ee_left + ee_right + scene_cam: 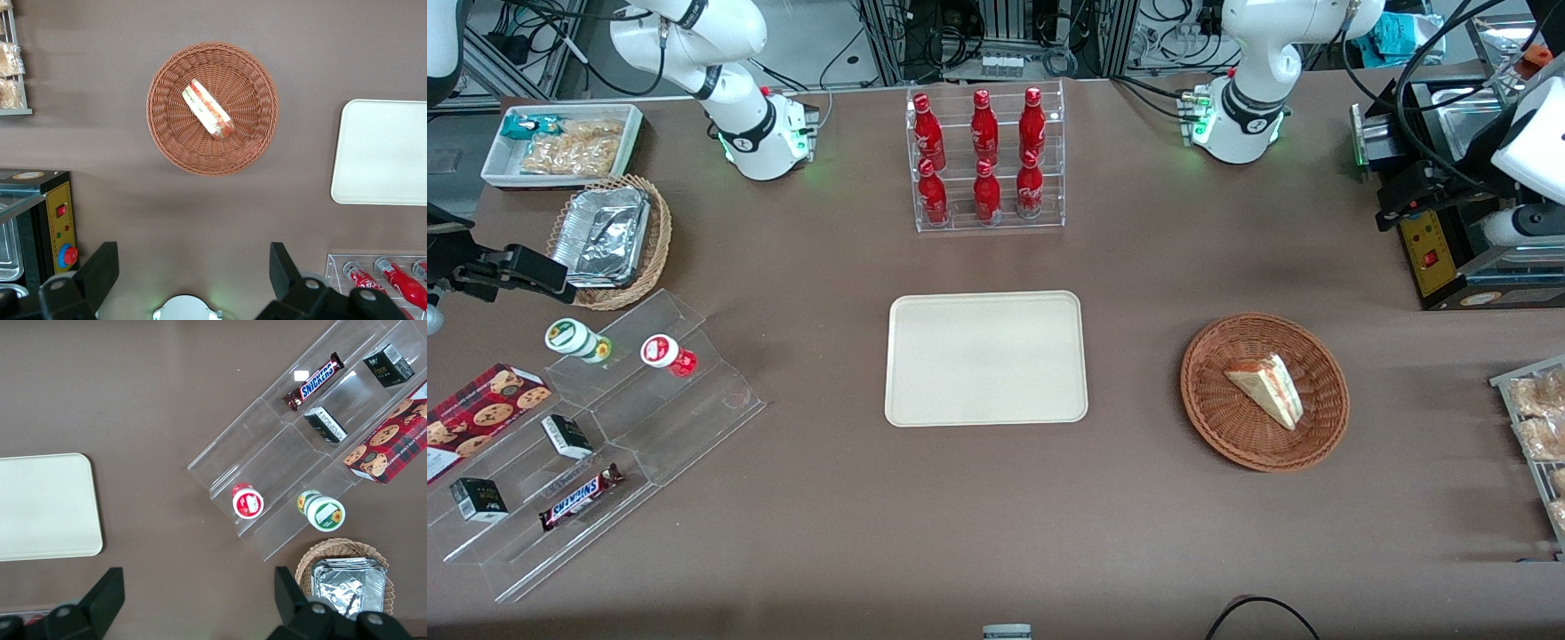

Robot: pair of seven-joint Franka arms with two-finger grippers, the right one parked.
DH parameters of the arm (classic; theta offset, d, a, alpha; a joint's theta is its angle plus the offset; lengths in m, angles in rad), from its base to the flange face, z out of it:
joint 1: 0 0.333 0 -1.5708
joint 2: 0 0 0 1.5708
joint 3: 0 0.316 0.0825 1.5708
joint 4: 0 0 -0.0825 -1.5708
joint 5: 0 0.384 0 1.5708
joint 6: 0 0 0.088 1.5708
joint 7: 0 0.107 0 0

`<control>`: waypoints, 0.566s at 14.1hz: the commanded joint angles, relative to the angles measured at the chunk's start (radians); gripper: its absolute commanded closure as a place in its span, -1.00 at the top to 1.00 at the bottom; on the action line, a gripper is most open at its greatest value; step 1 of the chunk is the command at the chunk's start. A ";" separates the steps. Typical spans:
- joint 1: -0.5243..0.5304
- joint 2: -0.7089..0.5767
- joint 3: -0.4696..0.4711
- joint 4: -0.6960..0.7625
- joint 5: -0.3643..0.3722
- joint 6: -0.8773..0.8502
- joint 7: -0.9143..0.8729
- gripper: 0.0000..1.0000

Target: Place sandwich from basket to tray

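Note:
The sandwich (1267, 387) (208, 110), a white wedge with red and green layers, lies in the round reddish-brown basket (1227, 427) (167, 147). The cream tray (987, 358) (383, 153) lies flat and bare at the table's middle, beside the basket. My gripper (1392, 209) (192, 267) hangs high over the table, farther from the front camera than the basket and toward the working arm's end. It is open wide, its black fingers (100, 267) far apart with brown tabletop and a white arm base showing between them. It touches nothing.
A clear rack of red bottles (987, 160) (387, 277) stands farther back than the tray. A black machine with a yellow panel (1440, 249) (57, 213) sits by my gripper. A snack rack (1538, 427) lies near the basket. Acrylic shelves (605, 427), a foil-tray basket (609, 240) and a white bin (560, 142) lie toward the parked arm's end.

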State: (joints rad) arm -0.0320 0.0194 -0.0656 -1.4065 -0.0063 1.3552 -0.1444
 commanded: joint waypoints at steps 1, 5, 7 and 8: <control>0.012 -0.006 -0.003 0.005 -0.014 -0.025 0.017 1.00; 0.012 0.008 -0.002 -0.002 -0.001 -0.025 -0.077 1.00; 0.012 0.034 -0.002 -0.044 0.000 -0.013 -0.209 1.00; 0.012 0.068 -0.002 -0.049 0.002 -0.013 -0.242 1.00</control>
State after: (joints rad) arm -0.0310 0.0390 -0.0601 -1.4413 -0.0058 1.3443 -0.3047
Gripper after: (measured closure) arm 0.000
